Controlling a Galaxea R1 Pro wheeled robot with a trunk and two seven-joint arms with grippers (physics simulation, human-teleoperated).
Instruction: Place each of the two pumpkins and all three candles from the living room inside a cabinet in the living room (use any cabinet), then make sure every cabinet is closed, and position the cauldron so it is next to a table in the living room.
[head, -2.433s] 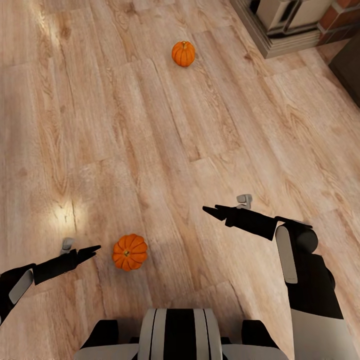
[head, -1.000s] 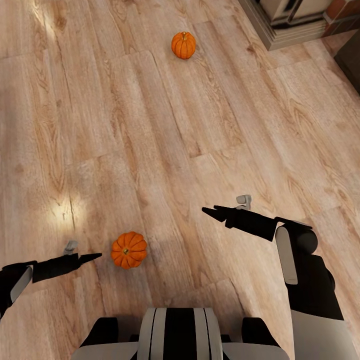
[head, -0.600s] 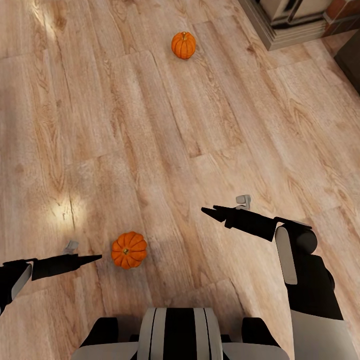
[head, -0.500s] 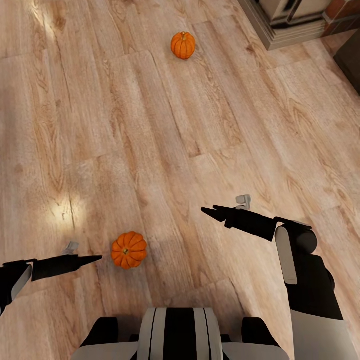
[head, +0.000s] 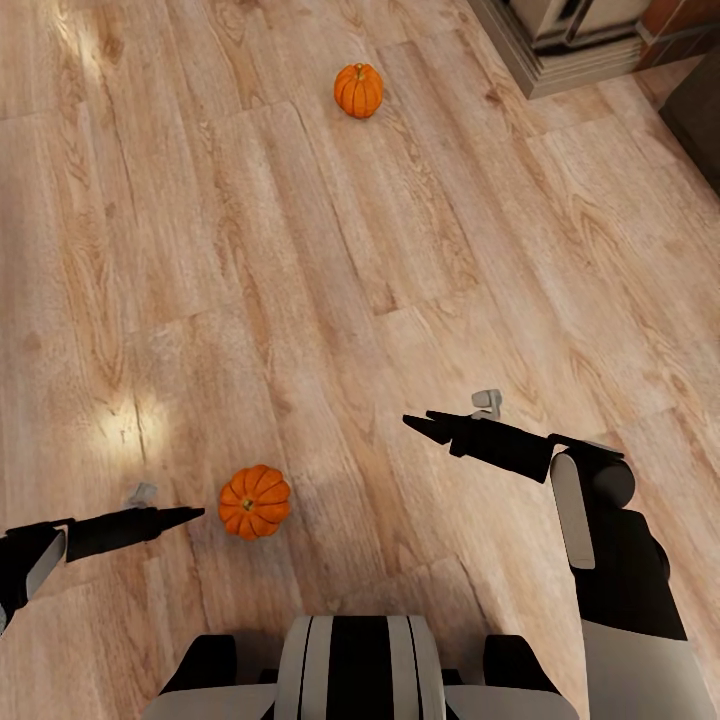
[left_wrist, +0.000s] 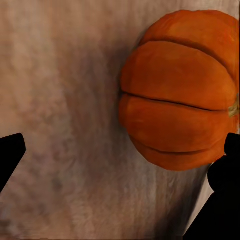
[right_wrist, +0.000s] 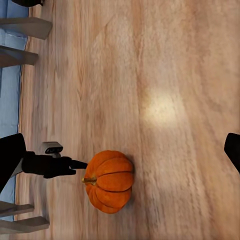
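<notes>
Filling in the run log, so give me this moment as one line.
phase: reaching | left gripper: open, beside near pumpkin, no contact | right gripper: open, idle | far pumpkin: on floor

Head view: the left arm (head: 40, 545) enters low at the left edge and extends toward the middle, ending in the left gripper (head: 185, 514), a thin dark point. Left wrist view: its 2 fingers (left_wrist: 10, 155) stand wide apart, nothing between them. The right arm (head: 610, 560) rises from the lower right, bent at the wrist; the right gripper (head: 415, 425) points leftward, jaws spread and empty.
</notes>
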